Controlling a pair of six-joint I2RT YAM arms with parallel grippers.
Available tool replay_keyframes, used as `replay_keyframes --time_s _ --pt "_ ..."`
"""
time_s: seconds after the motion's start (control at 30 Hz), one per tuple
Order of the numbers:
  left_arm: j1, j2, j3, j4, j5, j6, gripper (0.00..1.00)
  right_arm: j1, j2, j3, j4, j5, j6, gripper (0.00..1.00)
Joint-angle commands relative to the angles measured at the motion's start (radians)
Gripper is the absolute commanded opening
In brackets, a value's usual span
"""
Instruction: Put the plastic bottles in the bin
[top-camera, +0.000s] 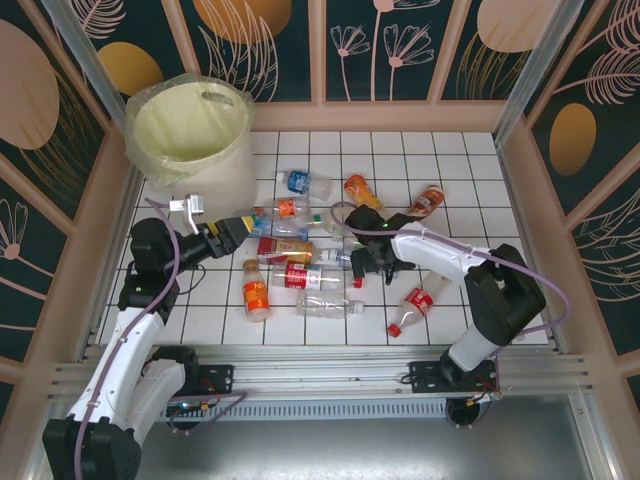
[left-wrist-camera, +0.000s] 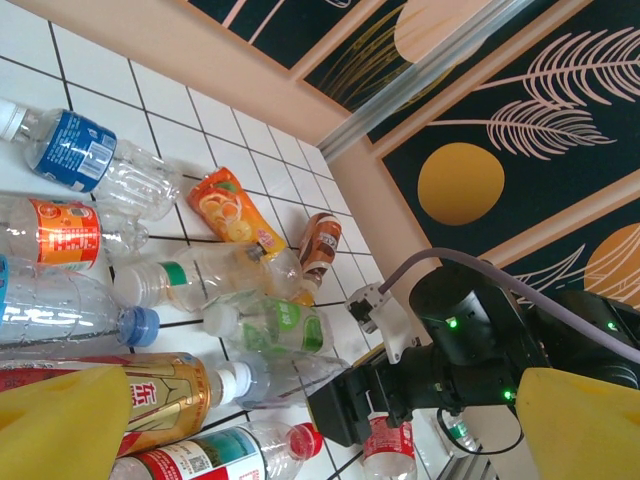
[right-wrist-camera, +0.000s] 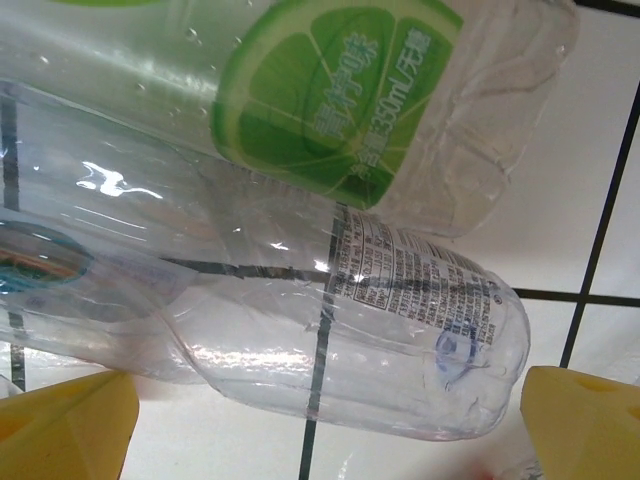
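Green lime-label bottle (right-wrist-camera: 340, 100), "350mL"

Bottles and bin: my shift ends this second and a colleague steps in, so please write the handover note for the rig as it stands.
The left gripper is open and empty, beside the bin, pointing at the bottle pile.
The right gripper is open and empty, poised close over a clear bottle that lies against a lime-label bottle; no grasp yet.
The plastic bottles, about a dozen, all lie on the tiled table, mostly mid-table.
The bin stands upright at the far left corner; no bottle is visible inside.
Done: nothing binned, as far as can be seen.
Left: every bottle.
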Motion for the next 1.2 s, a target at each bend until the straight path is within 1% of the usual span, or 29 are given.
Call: replay_keyframes --time_s 0.0,0.1,0.17,0.33,0.5,0.7,0.97,1.17 --pt "-0.006 -0.013 0.004 0.032 0.008 -0.003 0.99 0.029 0.006 0.038 -0.076 0.066 -0.034 0.99" --pt "-0.006 -0.012 0.003 0.034 0.008 -0.003 0.99 0.042 0.002 0.047 -0.082 0.084 -0.062 0.99" --pt "-0.007 -0.01 0.004 0.034 0.008 -0.004 0.99 0.046 0.003 0.046 -0.066 0.076 -0.09 0.99" --pt "-0.007 -0.009 0.004 0.034 0.008 -0.003 0.99 0.057 0.019 0.049 0.017 -0.006 -0.167 0.99" --pt "-0.007 -0.01 0.006 0.031 0.008 -0.004 0.98 0.059 0.051 0.051 0.071 -0.025 -0.211 0.99" --pt "-0.009 -0.01 0.007 0.027 0.008 -0.002 0.99 0.052 0.085 0.043 0.106 -0.016 -0.22 0.99" --pt "-0.012 -0.01 0.004 0.026 0.005 -0.002 0.99 0.013 0.059 0.006 0.147 0.004 -0.193 0.99" --pt "-0.013 -0.01 0.006 0.023 0.003 -0.001 0.99 -0.03 0.038 -0.024 0.179 -0.042 -0.18 0.9"
